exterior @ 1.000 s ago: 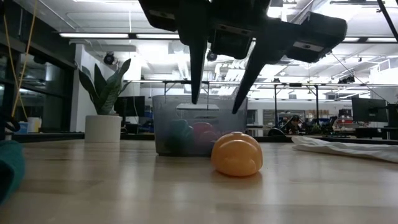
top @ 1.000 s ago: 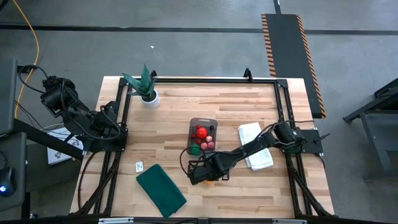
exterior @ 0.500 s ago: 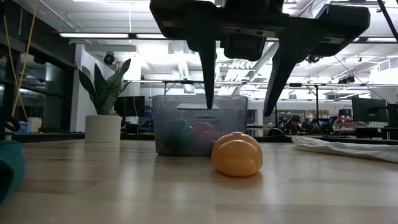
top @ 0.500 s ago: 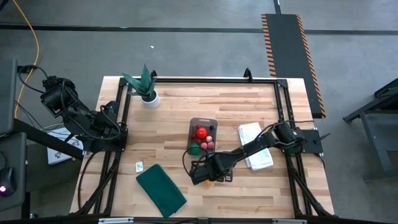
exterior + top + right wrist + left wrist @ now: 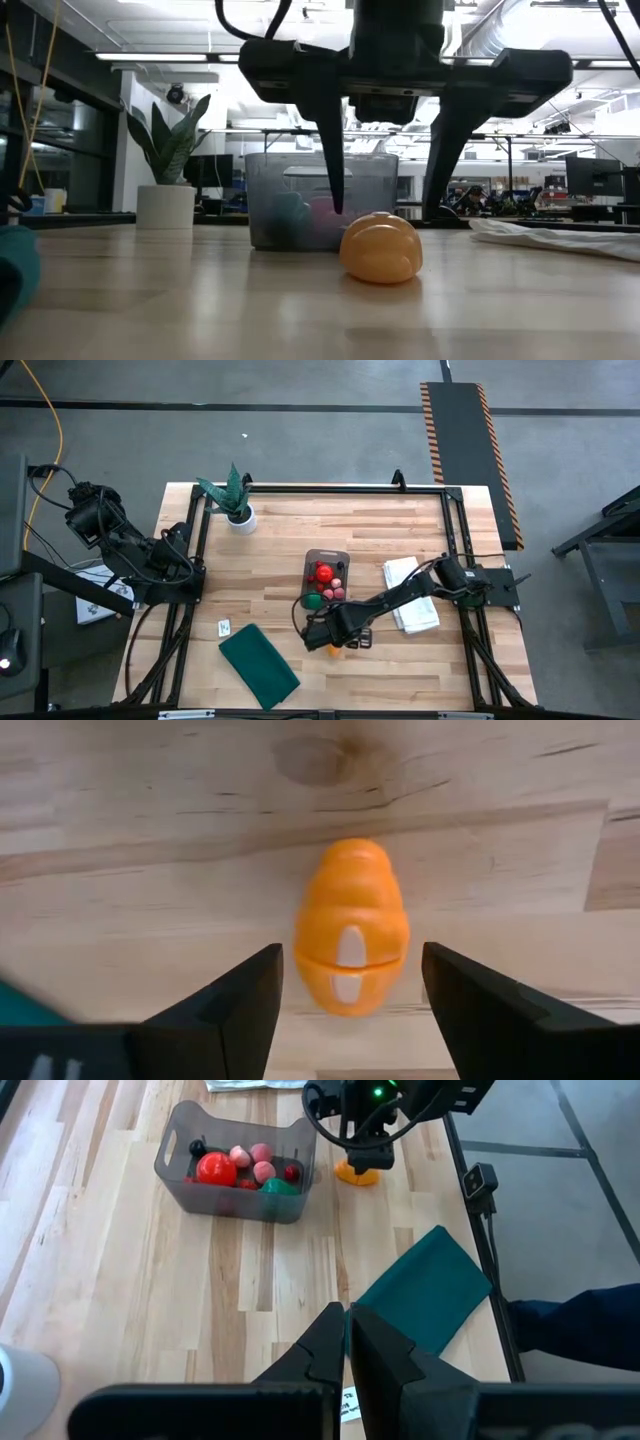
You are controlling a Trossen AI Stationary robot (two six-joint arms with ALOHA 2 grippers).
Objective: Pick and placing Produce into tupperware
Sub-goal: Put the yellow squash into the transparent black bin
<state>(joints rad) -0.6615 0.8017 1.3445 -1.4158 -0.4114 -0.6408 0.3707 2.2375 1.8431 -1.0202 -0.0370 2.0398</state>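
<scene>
Reaching for the last loose produce: right gripper (image 5: 345, 982) poised with jaws spread wide, orange toy fruit (image 5: 350, 925) centred between them on the table, untouched. Tupperware (image 5: 320, 200) just beyond, already holding other pieces. Next: lower slightly, close squarely. Left gripper (image 5: 347, 1342) parked, pinched closed.

From my left wrist camera: my left gripper (image 5: 347, 1342), fingers pressed together, hangs above bare wood. Beside it lies the dark green cloth (image 5: 425, 1288). Farther off stands the tupperware (image 5: 236, 1172), holding a red ball (image 5: 210, 1168), pink pieces and a green one. Just beside it, the right gripper (image 5: 366, 1152) stands over the orange piece (image 5: 356, 1175) on the table (image 5: 150, 1280).
</scene>
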